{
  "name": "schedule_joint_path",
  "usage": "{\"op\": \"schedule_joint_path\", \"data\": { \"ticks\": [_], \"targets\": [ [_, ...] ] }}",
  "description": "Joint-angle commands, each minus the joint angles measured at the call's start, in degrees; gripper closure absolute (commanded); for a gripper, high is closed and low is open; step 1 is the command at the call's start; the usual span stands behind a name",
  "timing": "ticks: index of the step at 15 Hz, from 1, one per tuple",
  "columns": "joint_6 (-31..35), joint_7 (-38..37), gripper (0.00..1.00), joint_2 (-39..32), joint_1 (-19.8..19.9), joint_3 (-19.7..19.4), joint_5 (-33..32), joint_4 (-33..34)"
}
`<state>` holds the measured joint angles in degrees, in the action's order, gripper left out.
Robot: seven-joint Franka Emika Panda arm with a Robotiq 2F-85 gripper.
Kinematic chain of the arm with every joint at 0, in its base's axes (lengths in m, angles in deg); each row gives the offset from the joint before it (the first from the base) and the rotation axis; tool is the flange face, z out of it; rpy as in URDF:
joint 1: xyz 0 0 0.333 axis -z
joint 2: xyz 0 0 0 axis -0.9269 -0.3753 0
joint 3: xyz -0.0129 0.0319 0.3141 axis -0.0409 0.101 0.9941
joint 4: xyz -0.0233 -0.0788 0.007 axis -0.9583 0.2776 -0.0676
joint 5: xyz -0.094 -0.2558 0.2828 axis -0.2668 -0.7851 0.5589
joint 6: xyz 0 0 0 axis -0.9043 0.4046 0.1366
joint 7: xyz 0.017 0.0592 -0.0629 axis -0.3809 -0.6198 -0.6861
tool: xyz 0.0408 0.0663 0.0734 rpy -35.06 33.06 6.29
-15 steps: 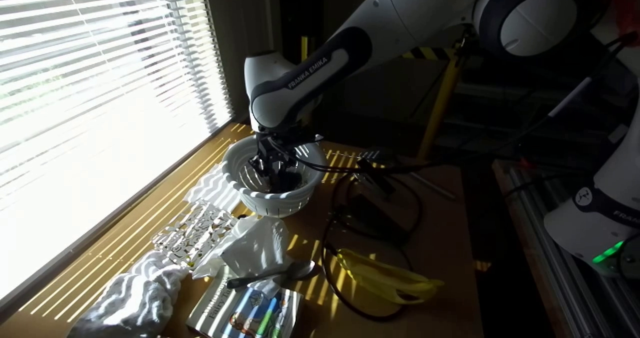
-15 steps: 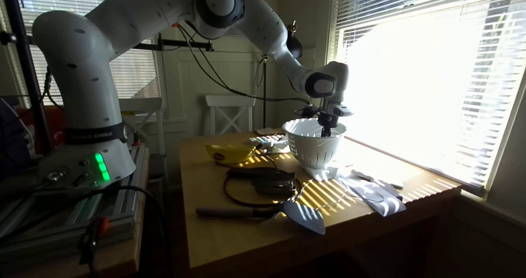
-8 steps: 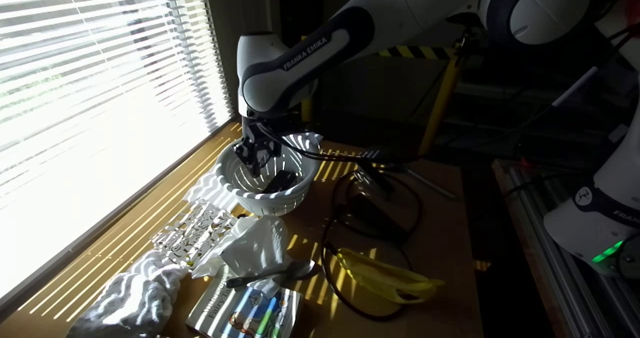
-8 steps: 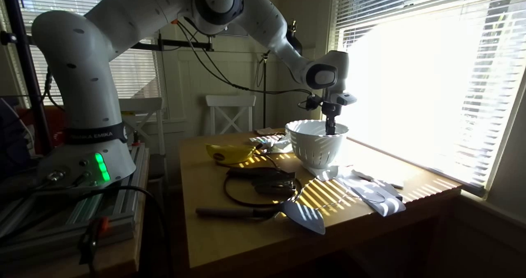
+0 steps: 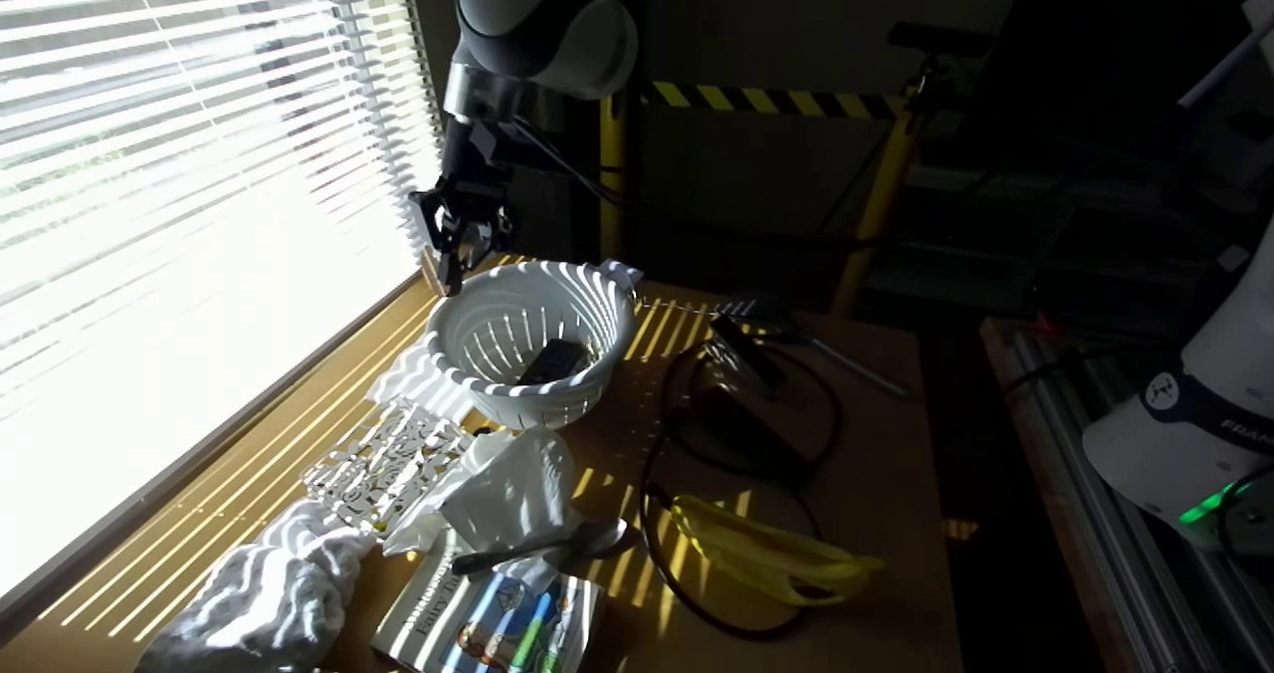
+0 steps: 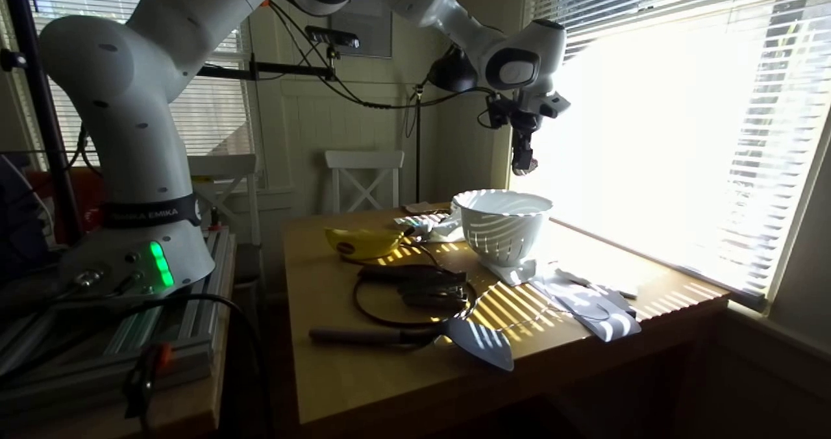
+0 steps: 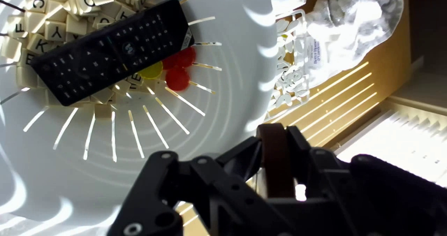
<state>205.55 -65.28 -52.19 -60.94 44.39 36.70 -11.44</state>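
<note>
I have the jaws slightly apart, pinching a dark brown, narrow, blunt-ended piece (image 7: 277, 159) between their two sides; its material I can't make out. Both exterior views show it up in the air; in an exterior view it hangs at the left edge of a white, slotted plastic colander (image 5: 537, 409), and I see a gap between piece and rim. Through the wrist view I look down into the colander, where a black plastic remote control (image 7: 115, 52) lies slantwise on a heap of cream letter tiles (image 7: 56, 31), with flat red discs (image 7: 177, 79) and a round yellow disc (image 7: 152, 71) just beside it. On the wooden table (image 6: 350, 377) I see a grey, flat-bladed spatula (image 6: 480, 343) at the near side in an exterior view. In an exterior view I also have a crumpled white cloth (image 5: 264, 593) at near left, a white openwork tray (image 5: 393, 464) just beyond it, and a picture-covered book (image 5: 493, 618) with a dark spoon (image 5: 600, 542) across its far end. To the book's right lies a yellow, banana-like object (image 5: 761, 552).
</note>
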Motion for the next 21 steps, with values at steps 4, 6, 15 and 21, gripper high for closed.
{"op": "schedule_joint_path", "data": {
  "ticks": [4,6,15,21],
  "targets": [
    [-15.6,21.0,0.94,7.7,8.9,4.6,8.9,-7.0],
    [-20.4,25.9,0.94,8.6,9.1,3.9,8.8,-9.4],
    [-32.0,46.6,0.94,19.3,5.4,2.5,3.4,-31.5],
    [-11.5,52.8,0.94,28.5,-0.7,2.8,4.3,-50.2]
  ]
}}
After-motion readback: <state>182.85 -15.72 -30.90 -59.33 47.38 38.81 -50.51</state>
